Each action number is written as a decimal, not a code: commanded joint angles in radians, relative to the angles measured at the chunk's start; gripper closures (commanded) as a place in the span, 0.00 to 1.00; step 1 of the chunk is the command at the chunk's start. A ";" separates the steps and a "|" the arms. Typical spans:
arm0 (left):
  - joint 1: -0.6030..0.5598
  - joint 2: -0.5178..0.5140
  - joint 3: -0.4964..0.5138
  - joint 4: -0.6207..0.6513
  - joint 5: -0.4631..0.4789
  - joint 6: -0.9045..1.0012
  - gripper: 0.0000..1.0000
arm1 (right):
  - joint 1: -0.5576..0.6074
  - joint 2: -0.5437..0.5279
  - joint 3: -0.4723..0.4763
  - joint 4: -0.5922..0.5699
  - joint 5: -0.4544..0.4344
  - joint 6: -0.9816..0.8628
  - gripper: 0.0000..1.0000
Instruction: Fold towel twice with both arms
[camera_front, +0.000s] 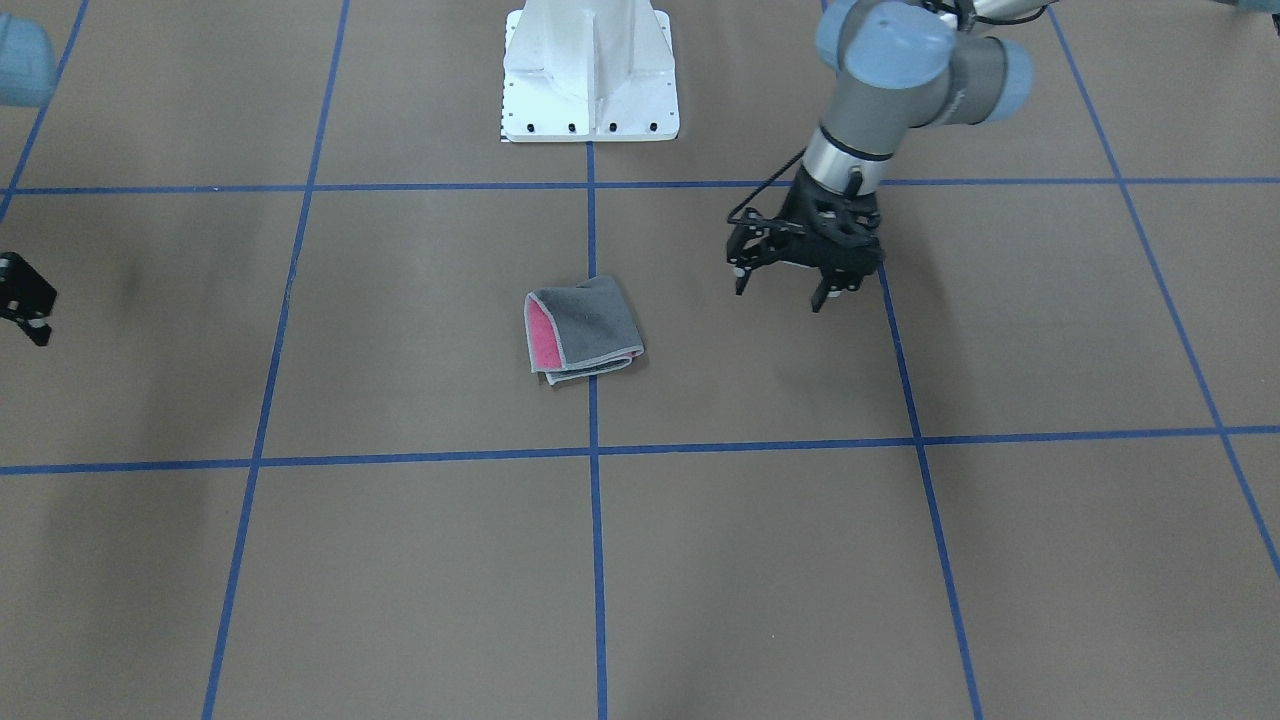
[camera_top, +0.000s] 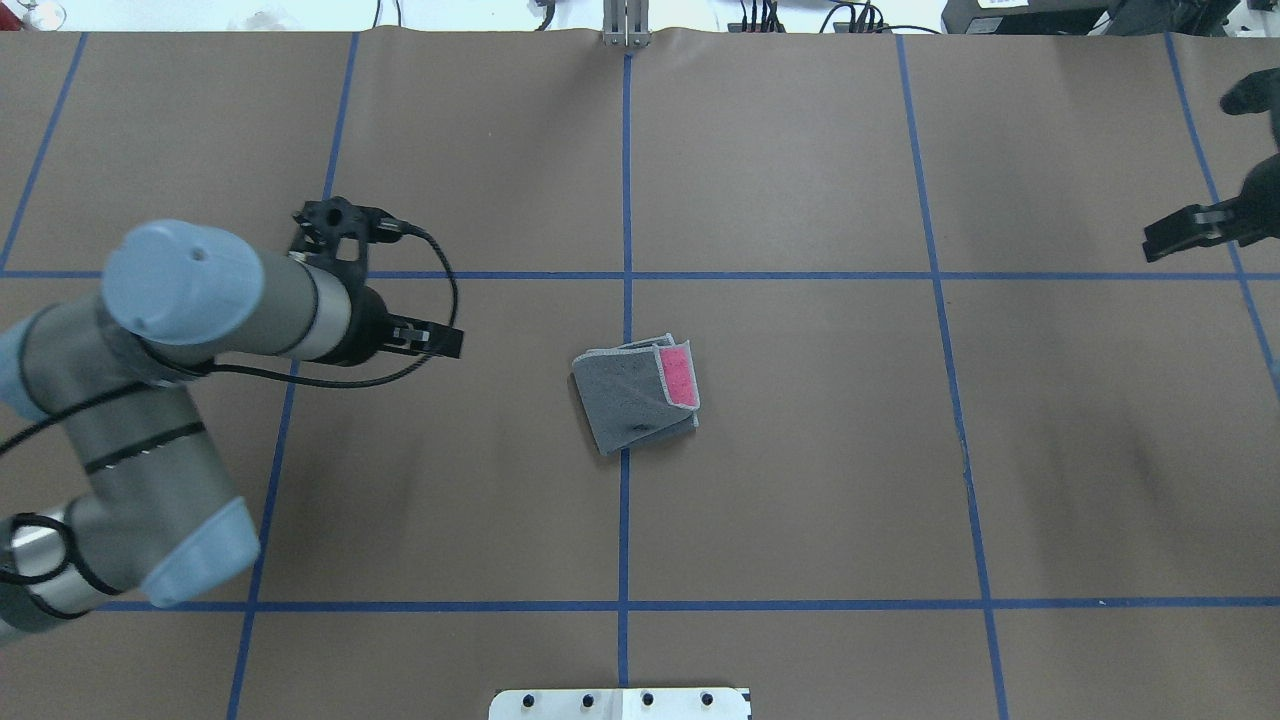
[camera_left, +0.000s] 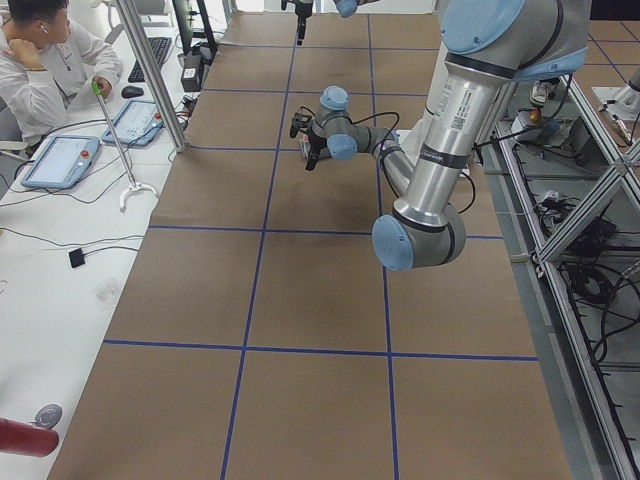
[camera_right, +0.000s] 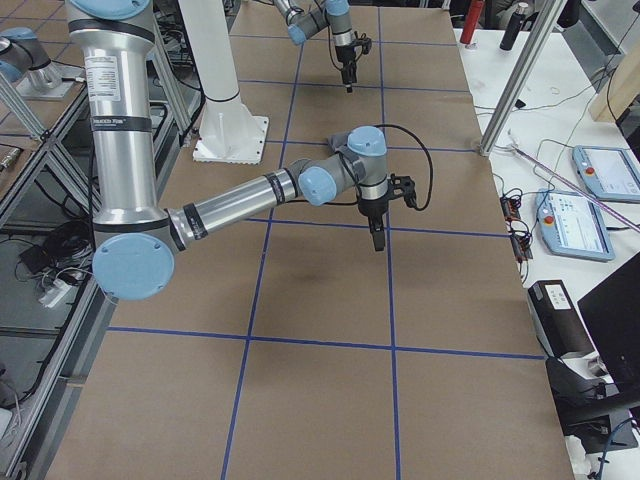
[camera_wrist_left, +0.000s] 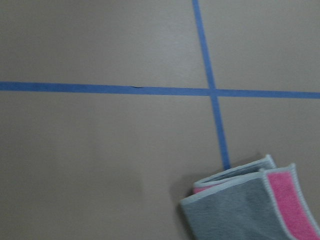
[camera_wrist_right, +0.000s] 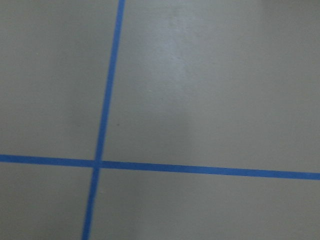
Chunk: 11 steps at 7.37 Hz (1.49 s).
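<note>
Lying folded across a blue tape line (camera_front: 594, 420) mid-way along the brown tabletop (camera_front: 400, 330), the small dark grey terry towel (camera_front: 590, 322) shows a pink strip along one side, its light grey stitched edges stacked unevenly. The black two-finger left gripper (camera_front: 780, 296) hangs well apart, jaws released. The black right gripper (camera_top: 1200, 228) is farther off on the opposite side; its jaws are released.

The towel (camera_top: 632, 398) lies flat, folded small, grey face up, a pink strip showing.
</note>
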 joint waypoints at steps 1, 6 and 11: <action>-0.244 0.159 -0.030 0.002 -0.243 0.327 0.00 | 0.172 -0.115 -0.043 -0.016 0.112 -0.298 0.00; -0.753 0.316 0.008 0.372 -0.477 1.088 0.00 | 0.343 -0.220 -0.066 -0.171 0.138 -0.516 0.00; -0.952 0.374 0.212 0.407 -0.477 1.246 0.00 | 0.343 -0.219 -0.095 -0.168 0.139 -0.511 0.00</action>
